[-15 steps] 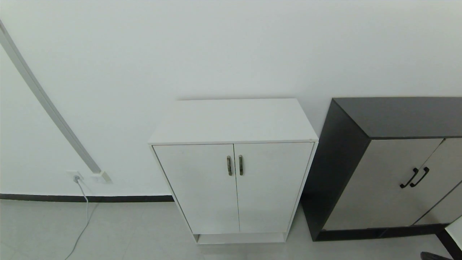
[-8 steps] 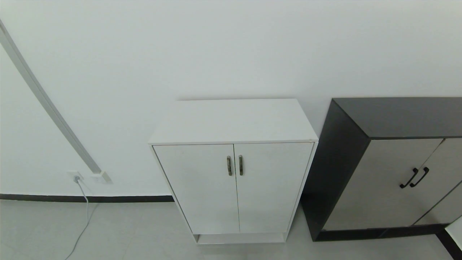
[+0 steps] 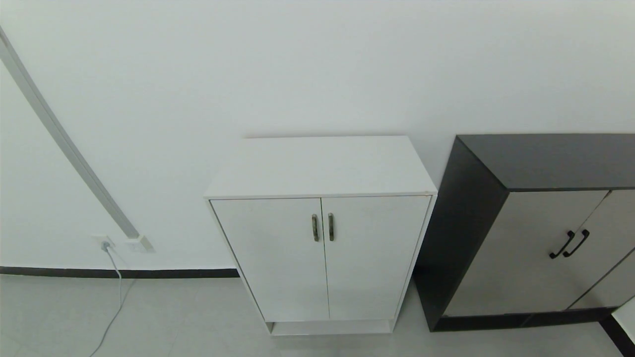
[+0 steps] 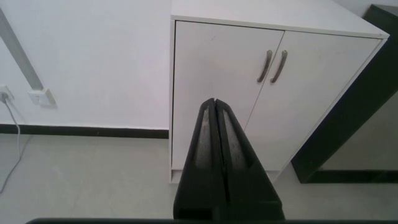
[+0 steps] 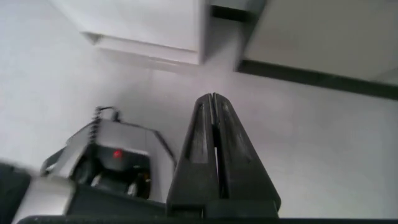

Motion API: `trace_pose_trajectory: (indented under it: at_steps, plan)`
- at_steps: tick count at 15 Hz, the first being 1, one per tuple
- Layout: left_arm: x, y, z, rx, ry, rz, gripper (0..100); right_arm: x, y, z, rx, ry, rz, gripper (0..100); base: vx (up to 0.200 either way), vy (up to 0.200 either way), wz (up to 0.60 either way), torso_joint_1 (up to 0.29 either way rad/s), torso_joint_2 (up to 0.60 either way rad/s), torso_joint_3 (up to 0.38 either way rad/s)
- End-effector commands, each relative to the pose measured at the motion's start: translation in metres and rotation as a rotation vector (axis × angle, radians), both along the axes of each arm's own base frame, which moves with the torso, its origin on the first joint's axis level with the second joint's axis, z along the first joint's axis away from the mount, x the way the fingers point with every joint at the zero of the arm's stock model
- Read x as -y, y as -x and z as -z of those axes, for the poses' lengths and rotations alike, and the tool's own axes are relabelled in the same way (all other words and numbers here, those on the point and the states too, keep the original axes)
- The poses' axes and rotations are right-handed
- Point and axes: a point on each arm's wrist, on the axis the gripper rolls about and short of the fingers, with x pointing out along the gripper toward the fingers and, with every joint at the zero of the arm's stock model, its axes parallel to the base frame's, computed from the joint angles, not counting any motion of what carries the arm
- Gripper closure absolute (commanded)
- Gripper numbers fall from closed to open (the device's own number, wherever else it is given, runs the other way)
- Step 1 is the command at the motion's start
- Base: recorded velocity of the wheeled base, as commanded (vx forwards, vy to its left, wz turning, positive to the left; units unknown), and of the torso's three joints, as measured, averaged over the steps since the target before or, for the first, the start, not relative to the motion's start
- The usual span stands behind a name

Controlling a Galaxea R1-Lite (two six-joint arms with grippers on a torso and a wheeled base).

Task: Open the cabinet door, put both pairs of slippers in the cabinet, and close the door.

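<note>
While both doors of the white two-door wooden cabinet (image 3: 317, 168) at the centre of the frame stand shut, their slim metal bar handles (image 3: 315, 227) untouched, you should judge the task as either not begun or already finished: whether the slippers lie inside is hidden. Just beside it, at the right of the frame, stands a black cabinet with grey doors (image 3: 476, 223). Your left gripper (image 4: 215, 102) points at the white front, well apart from it, fingers pressed together and empty. Your right gripper (image 5: 212, 96) hangs over the pale floor (image 5: 323, 143), likewise closed on nothing.
</note>
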Motion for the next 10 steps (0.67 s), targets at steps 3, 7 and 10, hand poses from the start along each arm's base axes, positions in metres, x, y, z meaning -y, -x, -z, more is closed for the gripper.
trace_pose_trajectory:
  at_steps: [3, 7, 10]
  plan:
    - [0.0, 0.0, 0.0, -0.001, -0.001, 0.001, 100, 0.001, 0.007, 0.003, 0.027, -0.053, 0.074, 100, 0.0, 0.0, 0.0, 0.0, 0.0, 0.0]
    - [0.0, 0.0, 0.0, -0.001, 0.001, -0.001, 100, 0.002, 0.02, 0.0, 0.204, -0.061, 0.107, 100, 0.0, 0.0, 0.0, 0.0, 0.0, 0.0]
    - [0.0, 0.0, 0.0, -0.001, 0.001, -0.001, 100, 0.001, 0.027, 0.0, 0.296, -0.065, 0.105, 100, 0.0, 0.0, 0.0, 0.0, 0.0, 0.0]
